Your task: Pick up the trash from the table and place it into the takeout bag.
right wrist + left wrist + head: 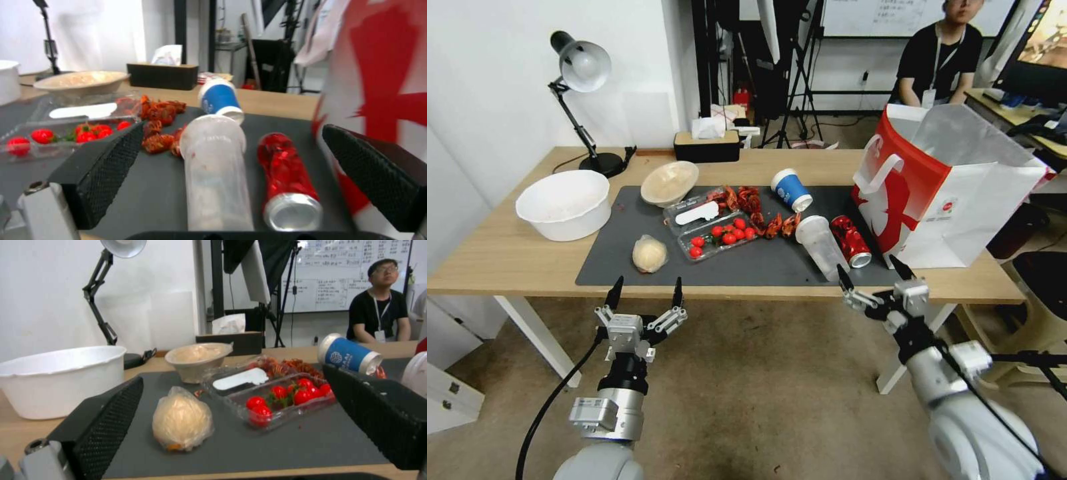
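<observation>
On the dark mat (747, 263) of the table (500, 257) lies the trash: a wrapped pale lump (649, 254) (181, 419), a beige bowl (670, 183) (195, 359), a blue paper cup (791, 189) (219, 99) on its side, a clear plastic cup (822, 247) (215, 160) lying flat, and a red can (850, 240) (285, 176) beside it. The takeout bag (940, 190) stands upright at the right end. My left gripper (645, 292) is open above table height, in front of the lump. My right gripper (872, 273) is open at the edge, in front of the clear cup and can.
A big white bowl (564, 203) sits at the left. A clear tray of tomatoes (720, 235) and red crayfish shells (760, 213) lie mid-mat. A desk lamp (582, 100) and a tissue box (707, 143) stand at the back edge.
</observation>
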Motion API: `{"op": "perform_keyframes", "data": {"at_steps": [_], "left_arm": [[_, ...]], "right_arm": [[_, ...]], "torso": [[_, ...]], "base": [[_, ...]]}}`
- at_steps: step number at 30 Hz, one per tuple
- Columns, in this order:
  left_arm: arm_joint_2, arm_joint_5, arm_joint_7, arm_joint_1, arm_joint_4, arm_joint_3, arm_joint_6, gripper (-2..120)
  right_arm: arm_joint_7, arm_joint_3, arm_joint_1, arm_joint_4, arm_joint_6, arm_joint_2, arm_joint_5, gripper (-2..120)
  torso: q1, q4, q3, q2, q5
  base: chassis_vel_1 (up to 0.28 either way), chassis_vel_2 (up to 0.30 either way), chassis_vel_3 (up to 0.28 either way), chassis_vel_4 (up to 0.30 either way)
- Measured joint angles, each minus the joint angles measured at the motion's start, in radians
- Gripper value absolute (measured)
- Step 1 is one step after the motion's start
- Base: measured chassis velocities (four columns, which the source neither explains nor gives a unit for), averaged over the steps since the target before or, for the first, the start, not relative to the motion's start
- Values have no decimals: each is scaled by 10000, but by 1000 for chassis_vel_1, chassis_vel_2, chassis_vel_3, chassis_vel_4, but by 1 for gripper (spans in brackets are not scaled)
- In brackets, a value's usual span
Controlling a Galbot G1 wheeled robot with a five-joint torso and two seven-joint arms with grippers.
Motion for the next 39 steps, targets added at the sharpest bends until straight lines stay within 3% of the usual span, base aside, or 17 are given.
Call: {"op": "perform_keyframes", "data": {"at_steps": [1, 5, 11, 13, 22, 27, 39], "left_arm": [[0, 0, 0, 0, 0, 0, 0, 100], [-55, -85, 8, 52, 26, -110, 5, 100], [-175, -113, 10, 43, 82, -227, 6, 100], [-205, -114, 7, 45, 92, -249, 3, 100], [-295, -102, -15, 198, 68, -422, -20, 100], [-341, -99, -31, 281, 52, -435, -61, 100], [-323, -34, -20, 387, 7, -479, -24, 100]], "right_arm": [[0, 0, 0, 0, 0, 0, 0, 100], [-115, -542, 2083, -1332, -602, -1230, 1907, 100], [430, -1492, 3889, -2254, -1605, -1840, 3144, 100], [648, -1752, 4244, -2381, -1949, -1905, 3263, 100], [2788, -3152, 6294, -2718, -5144, -1865, 4271, 100], [3523, -3404, 6611, -2713, -6107, -1866, 4604, 100], [3720, -3591, 6713, -3202, -6225, -1904, 5133, 100]], "torso": [[0, 0, 0, 0, 0], [1, 1, 1, 0, 5], [1, 0, 2, -1, 2], [1, 0, 1, 0, 1], [1, 2, 1, -1, 0], [1, 0, 0, -1, 0], [1, -1, 1, 1, 1]], "base": [[0, 0, 0, 0], [0, 0, 0, 0], [0, 0, 0, 0], [0, 0, 0, 0], [0, 0, 0, 0], [0, 0, 0, 0], [0, 0, 0, 0]]}}
